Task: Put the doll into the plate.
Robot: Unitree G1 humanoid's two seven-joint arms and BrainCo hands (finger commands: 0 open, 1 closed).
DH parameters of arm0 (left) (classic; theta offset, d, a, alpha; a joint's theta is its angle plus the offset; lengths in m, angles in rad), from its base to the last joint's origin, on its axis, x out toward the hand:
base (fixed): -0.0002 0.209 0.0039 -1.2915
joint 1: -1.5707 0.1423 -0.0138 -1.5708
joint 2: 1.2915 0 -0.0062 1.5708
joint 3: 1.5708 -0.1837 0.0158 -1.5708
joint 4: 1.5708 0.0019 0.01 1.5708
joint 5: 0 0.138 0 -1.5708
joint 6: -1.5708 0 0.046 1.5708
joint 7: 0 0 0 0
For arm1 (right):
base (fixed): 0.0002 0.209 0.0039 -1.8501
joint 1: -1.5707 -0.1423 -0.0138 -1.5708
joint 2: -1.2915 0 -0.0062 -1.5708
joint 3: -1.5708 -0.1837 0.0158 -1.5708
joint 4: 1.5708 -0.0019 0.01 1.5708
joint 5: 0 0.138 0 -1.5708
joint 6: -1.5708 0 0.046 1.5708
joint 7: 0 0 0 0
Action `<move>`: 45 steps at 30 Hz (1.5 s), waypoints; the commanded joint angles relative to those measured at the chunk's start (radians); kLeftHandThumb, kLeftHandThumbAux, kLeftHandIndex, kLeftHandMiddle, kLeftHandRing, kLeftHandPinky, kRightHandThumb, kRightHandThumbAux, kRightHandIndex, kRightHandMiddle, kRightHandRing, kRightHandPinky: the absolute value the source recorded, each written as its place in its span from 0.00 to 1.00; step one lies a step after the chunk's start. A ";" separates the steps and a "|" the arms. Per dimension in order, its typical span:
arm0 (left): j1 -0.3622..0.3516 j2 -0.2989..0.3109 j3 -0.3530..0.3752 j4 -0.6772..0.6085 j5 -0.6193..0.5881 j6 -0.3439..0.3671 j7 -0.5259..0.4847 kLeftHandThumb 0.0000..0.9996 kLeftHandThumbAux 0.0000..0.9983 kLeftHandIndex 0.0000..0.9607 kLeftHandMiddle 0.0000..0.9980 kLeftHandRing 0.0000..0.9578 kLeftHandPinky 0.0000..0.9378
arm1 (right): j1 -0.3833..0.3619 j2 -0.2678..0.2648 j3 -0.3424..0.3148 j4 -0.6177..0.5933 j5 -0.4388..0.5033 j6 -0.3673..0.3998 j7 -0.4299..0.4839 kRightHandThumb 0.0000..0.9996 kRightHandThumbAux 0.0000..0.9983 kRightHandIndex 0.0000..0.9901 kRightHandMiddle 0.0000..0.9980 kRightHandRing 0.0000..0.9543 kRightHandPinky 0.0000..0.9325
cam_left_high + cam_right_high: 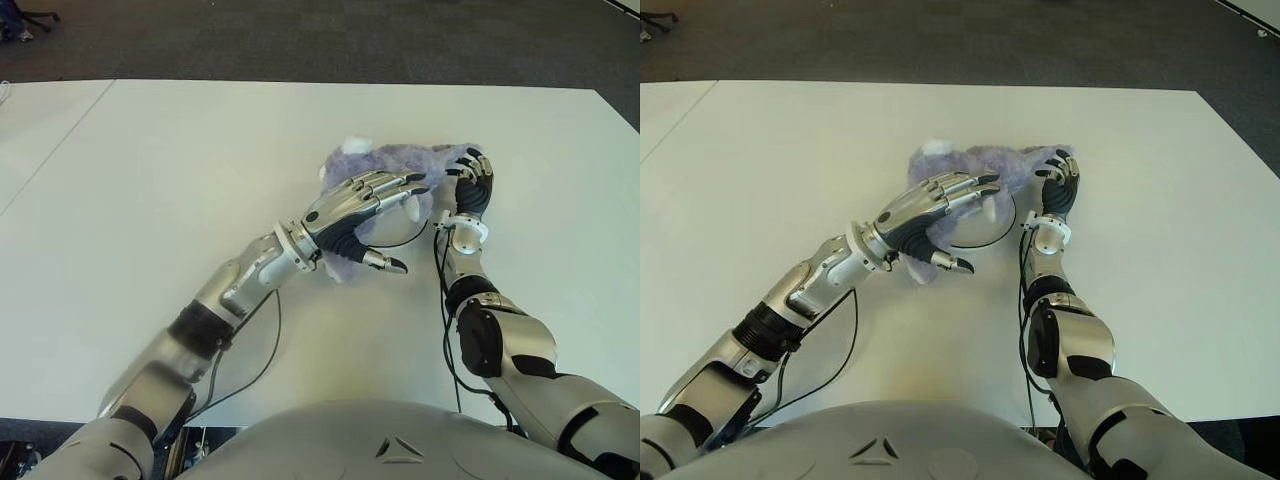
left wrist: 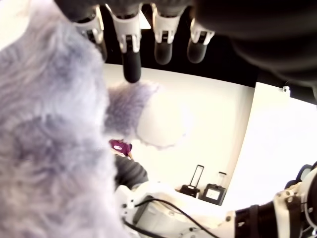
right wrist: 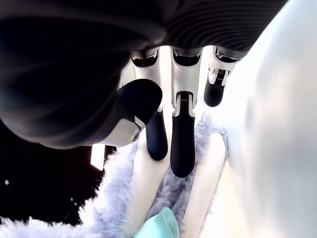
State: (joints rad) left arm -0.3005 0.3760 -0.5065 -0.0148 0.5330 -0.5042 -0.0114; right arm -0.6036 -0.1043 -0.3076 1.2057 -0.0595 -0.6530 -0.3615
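The doll [image 1: 395, 165], a fluffy lilac plush with white patches, lies on the white table [image 1: 150, 180] right of centre, nearer the far edge than the near one. It lies across the far part of the plate [image 1: 985, 222], a white dish whose near rim shows as a thin dark arc between the two hands.

The left hand [image 1: 365, 205] hovers over the doll's near-left side, fingers [image 2: 131, 59] stretched out and apart, thumb pointing toward the right arm; nothing is held in it.

The right hand [image 1: 470, 185] stands at the doll's right end, its fingers [image 3: 182, 144] curled down into the fur. Whether they actually grip the plush or only press on it cannot be told.
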 commanded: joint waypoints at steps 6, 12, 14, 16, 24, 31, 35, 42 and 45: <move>-0.049 0.042 0.107 -0.011 -0.121 -0.010 -0.116 0.05 0.29 0.00 0.00 0.00 0.00 | 0.240 0.132 0.008 0.147 0.012 0.125 0.002 1.00 0.66 0.21 0.32 0.48 0.06; -0.158 0.057 0.221 0.032 -0.181 -0.029 -0.095 0.10 0.35 0.00 0.00 0.00 0.00 | 0.242 0.134 0.006 0.146 0.018 0.120 0.012 1.00 0.66 0.23 0.33 0.48 0.08; -0.189 0.065 0.249 0.060 -0.188 -0.051 -0.081 0.11 0.37 0.00 0.00 0.00 0.00 | 0.242 0.133 0.007 0.146 0.018 0.121 0.016 1.00 0.66 0.22 0.33 0.48 0.07; -0.221 0.087 0.287 0.089 -0.206 -0.073 -0.079 0.12 0.38 0.00 0.00 0.00 0.00 | 0.242 0.132 0.007 0.145 0.020 0.123 0.021 1.00 0.66 0.22 0.32 0.48 0.07; -0.277 0.163 0.448 0.164 -0.187 -0.093 -0.001 0.14 0.44 0.00 0.00 0.00 0.00 | 0.242 0.140 0.018 0.142 0.009 0.099 -0.006 1.00 0.66 0.26 0.31 0.48 0.04; -0.363 0.179 0.548 0.273 -0.161 -0.023 0.106 0.15 0.53 0.00 0.00 0.00 0.00 | 0.245 0.142 0.020 0.140 0.013 0.085 0.002 1.00 0.66 0.27 0.30 0.48 0.02; -0.393 0.245 0.617 0.390 -0.117 0.024 0.211 0.12 0.58 0.00 0.00 0.00 0.00 | 0.246 0.141 0.018 0.139 0.016 0.085 0.006 1.00 0.66 0.28 0.29 0.48 0.02; -0.272 0.358 0.695 0.324 -0.046 0.127 0.234 0.04 0.59 0.00 0.00 0.00 0.00 | 0.247 0.145 0.013 0.138 0.022 0.078 -0.003 1.00 0.66 0.28 0.28 0.48 0.02; -0.268 0.357 0.691 0.317 -0.042 0.137 0.240 0.03 0.59 0.00 0.00 0.00 0.00 | 0.247 0.144 0.011 0.139 0.023 0.079 0.000 1.00 0.66 0.28 0.28 0.48 0.02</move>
State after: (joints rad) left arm -0.6353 0.7005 0.1525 0.3048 0.4388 -0.4290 0.1908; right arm -0.6081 -0.0895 -0.2934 1.2040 -0.0522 -0.6544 -0.3604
